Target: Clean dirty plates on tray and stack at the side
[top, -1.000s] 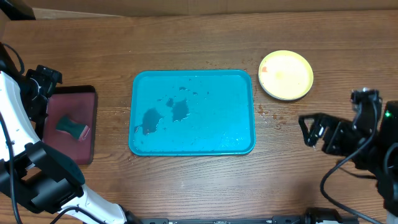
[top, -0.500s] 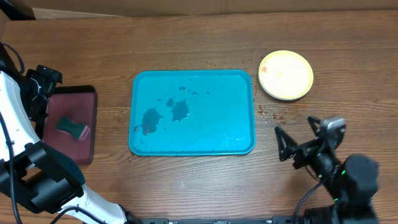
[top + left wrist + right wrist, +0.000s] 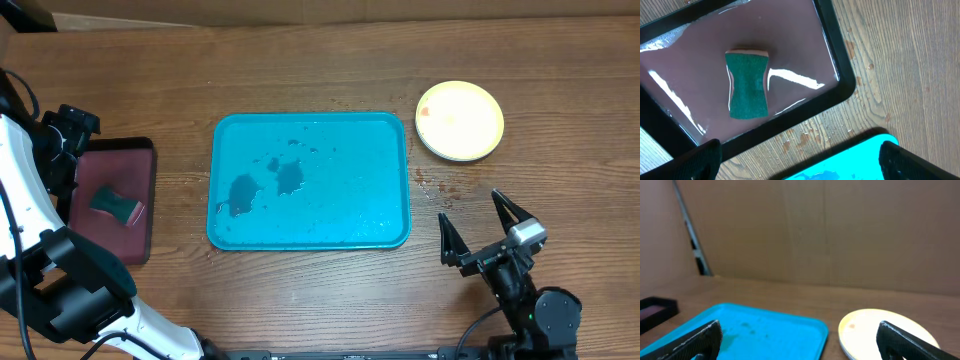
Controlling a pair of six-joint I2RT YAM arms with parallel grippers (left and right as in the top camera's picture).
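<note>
Both hands spread wide, plate (image 3: 459, 121) off the tray (image 3: 310, 180).
Left hand (image 3: 800, 146) over sponge (image 3: 746, 85) in maroon tray (image 3: 805, 40); right hand (image 3: 468, 204) above worktop (image 3: 300, 70) right of tray; plate near its far-right corner.

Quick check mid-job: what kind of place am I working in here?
Likely a mock dishwashing station on a lab bench, not a real kitchen: a wood-grain table backed by plain cardboard, a wet turquoise tray, and a sponge in a maroon tray.
</note>
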